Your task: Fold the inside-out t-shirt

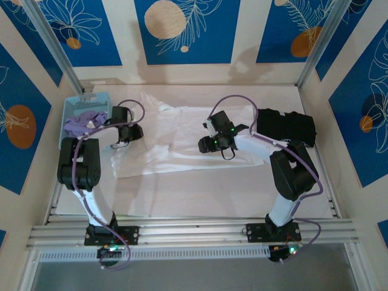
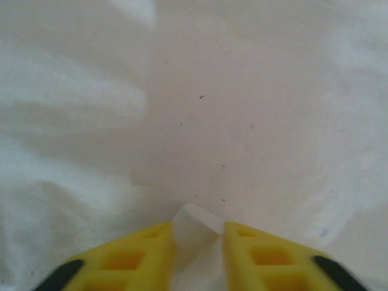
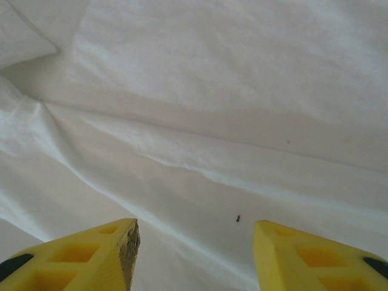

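From above: the white t-shirt [image 1: 176, 139] lies spread across the middle of the surface [image 1: 200, 194], its near edge running slightly crooked from left to right. A broad bare strip lies open between that edge and the arm bases, good room to move. The left claw [image 1: 134, 132] is down at the shirt's left edge, just beside the blue basket [image 1: 73, 106], which holds the lavender garment [image 1: 83, 124] at the far left corner. The right claw [image 1: 205, 144] is over the shirt's middle. The black garment [image 1: 285, 127] lies off the shirt's right end, close to it.

Left wrist view: the left claw [image 2: 197, 233] is closing, its yellow fingers [image 2: 139, 254] still a little apart with a small raised fold of the t-shirt [image 2: 73, 182] between them. Rumpled cloth lies left and right, a flatter, greyer patch ahead.

Right wrist view: the right claw [image 3: 195, 233] is released, fingers [image 3: 115, 248] spread wide with nothing between them. It hangs over the t-shirt [image 3: 230, 91] — long creases run diagonally across, and one cloth edge comes to a corner at upper left.
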Available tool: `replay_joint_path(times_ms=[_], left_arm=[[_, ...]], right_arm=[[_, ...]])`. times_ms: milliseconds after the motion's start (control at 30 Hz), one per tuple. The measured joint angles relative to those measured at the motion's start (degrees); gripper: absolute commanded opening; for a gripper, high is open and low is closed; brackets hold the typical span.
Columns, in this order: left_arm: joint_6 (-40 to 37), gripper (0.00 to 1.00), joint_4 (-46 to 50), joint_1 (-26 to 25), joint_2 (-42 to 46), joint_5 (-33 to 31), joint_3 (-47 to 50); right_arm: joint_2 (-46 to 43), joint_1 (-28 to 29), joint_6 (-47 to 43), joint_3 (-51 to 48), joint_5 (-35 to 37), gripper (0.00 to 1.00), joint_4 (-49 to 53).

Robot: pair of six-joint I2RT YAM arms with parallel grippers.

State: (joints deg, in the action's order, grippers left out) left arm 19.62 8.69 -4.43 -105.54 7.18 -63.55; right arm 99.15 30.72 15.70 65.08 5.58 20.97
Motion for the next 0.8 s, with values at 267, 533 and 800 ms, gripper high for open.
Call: replay_joint_path(times_ms=[267, 533, 800], left_arm=[[0.37, 0.0, 2.69, 0.28, -1.2, 0.0, -1.03], [0.42, 0.0, 4.22, 0.57, 2.99, -1.38, -1.07], [0.42, 0.0, 4.44, 1.27, 5.25, -4.81, -1.6]], right_arm=[[-2.56, -0.61, -0.04, -1.51, 0.26, 0.53, 0.83], [-5.07, -2.03, -0.02, -3.02, 0.68, 0.53, 0.96], [-5.42, -5.86, 1.73, -5.16, 0.7, 0.55, 2.47]])
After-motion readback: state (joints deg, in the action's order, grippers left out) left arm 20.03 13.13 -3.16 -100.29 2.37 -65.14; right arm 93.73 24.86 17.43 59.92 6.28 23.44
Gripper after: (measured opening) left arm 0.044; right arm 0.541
